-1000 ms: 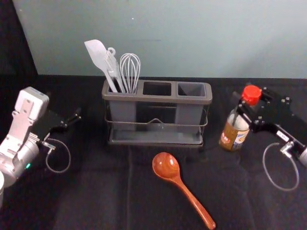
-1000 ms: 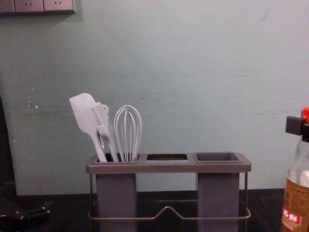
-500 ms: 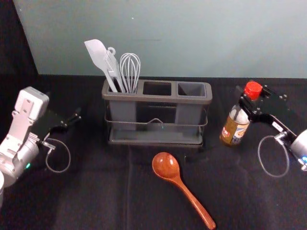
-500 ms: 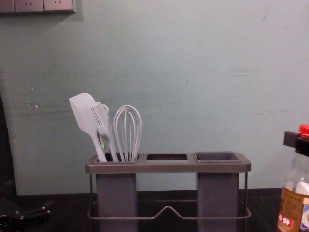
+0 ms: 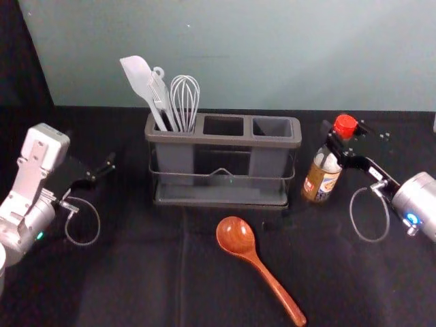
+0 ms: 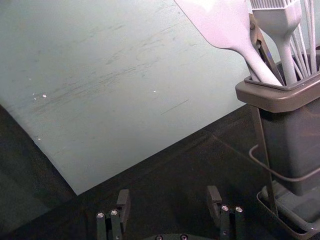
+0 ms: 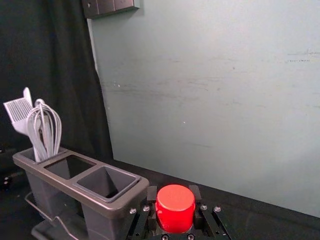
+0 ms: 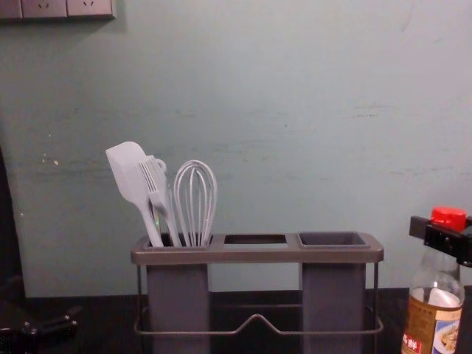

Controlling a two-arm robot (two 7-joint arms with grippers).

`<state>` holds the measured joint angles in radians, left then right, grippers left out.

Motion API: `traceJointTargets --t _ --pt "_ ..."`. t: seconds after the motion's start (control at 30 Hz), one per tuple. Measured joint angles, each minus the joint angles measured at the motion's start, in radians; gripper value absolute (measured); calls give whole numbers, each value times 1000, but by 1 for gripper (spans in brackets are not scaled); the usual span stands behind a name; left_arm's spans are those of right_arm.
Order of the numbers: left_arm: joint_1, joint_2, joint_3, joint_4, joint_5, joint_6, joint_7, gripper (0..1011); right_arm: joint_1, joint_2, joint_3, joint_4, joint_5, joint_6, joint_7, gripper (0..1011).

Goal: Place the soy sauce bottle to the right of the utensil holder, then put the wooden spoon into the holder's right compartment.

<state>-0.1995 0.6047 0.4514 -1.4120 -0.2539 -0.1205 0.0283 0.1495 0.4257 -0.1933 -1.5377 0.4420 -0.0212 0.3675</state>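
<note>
At the holder's right, my right gripper [image 5: 338, 148] is shut on the neck of the soy sauce bottle [image 5: 321, 178], just under the red cap. In the right wrist view the red cap [image 7: 175, 208] sits between the fingers of my right gripper [image 7: 174, 200]. The bottle [image 8: 434, 317] looks upright in the chest view. The grey utensil holder [image 5: 223, 140] has empty middle and right compartments. A wooden spoon [image 5: 253, 255] lies in front of it, bowl toward the holder. My left gripper [image 5: 102, 174] is parked at the left; its wrist view shows the left gripper [image 6: 170, 202] open.
A white spatula [image 5: 140, 80], a fork-like utensil and a whisk [image 5: 184, 102] stand in the holder's left compartment. A pale wall [image 5: 238, 54] rises behind the black-covered table [image 5: 136, 272]. A socket panel [image 8: 66, 8] hangs on the wall.
My right gripper and the bottle have moved left toward the holder and lower in the chest view. The left arm, holder and spoon have stayed still.
</note>
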Motion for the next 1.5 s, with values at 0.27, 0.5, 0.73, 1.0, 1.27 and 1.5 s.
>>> traceJointTargets --t 0.27,0.5,0.73,1.0,1.27,1.5 --pt "0 0 0 0 0 0 0 1005 29 -15 -14 34 -19 -2 -3 382" --pt "0 0 0 0 0 0 0 1005 53 -27 -21 62 -31 -3 -3 381" --pt "0 0 0 0 0 0 0 1005 67 -38 -25 84 -35 -3 -3 381" --pt "0 0 0 0 0 0 0 1005 75 -45 -29 97 -41 -10 2 382" --pt "0 0 0 0 0 0 0 1005 77 -49 -26 100 -40 -16 5 536" --pt "0 0 0 0 0 0 0 1005 71 -47 -13 82 -29 -18 6 759"
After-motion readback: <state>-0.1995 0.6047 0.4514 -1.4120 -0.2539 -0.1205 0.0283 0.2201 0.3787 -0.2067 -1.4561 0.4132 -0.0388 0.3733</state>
